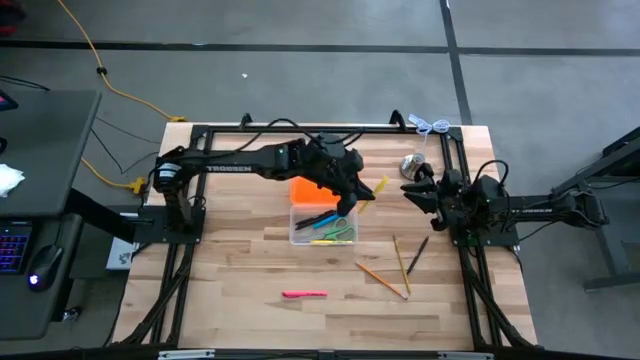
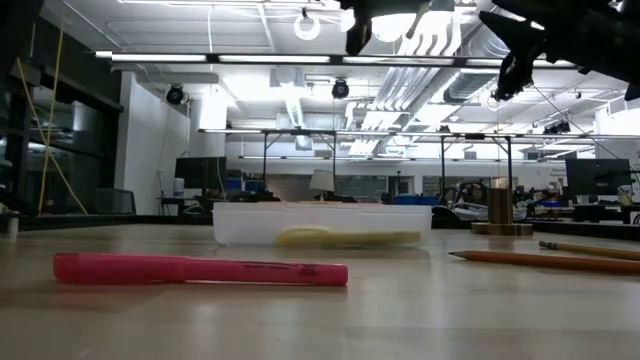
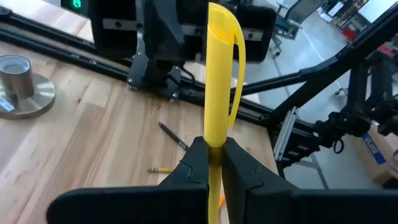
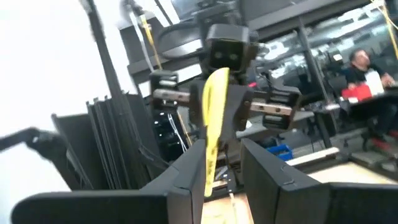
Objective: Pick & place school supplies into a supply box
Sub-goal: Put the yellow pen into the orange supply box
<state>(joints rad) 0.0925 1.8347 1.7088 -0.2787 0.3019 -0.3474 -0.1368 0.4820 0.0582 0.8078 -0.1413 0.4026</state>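
Note:
My left gripper (image 1: 350,200) hovers over the right end of the supply box (image 1: 322,225), a clear case with an orange lid part (image 1: 307,190), and is shut on a yellow marker (image 1: 376,189). Inside the box lie a blue pen, green-handled scissors (image 1: 340,232) and a yellow pen (image 2: 345,238). My right gripper (image 1: 410,190) is open, raised just right of the marker's free end; in the right wrist view the marker (image 4: 214,118) shows in the gap between its fingers (image 4: 186,180). A pink marker (image 1: 303,294), two pencils (image 1: 382,278) and a black pen (image 1: 417,254) lie flat on the table. My left gripper pinches the yellow marker by its barrel (image 3: 214,140) between both fingers (image 3: 193,165). The marker runs lengthwise between the fingers, and its capped end with the clip (image 3: 224,37) sticks out beyond them toward the right arm. It is lifted clear of table and box.
A silver bell-shaped metal object (image 1: 412,165) stands on the table near its far right, close behind my right gripper. A black frame (image 1: 300,128) borders the far and side edges. Bare wood lies left of the box and along the near edge around the pink marker (image 2: 200,269).

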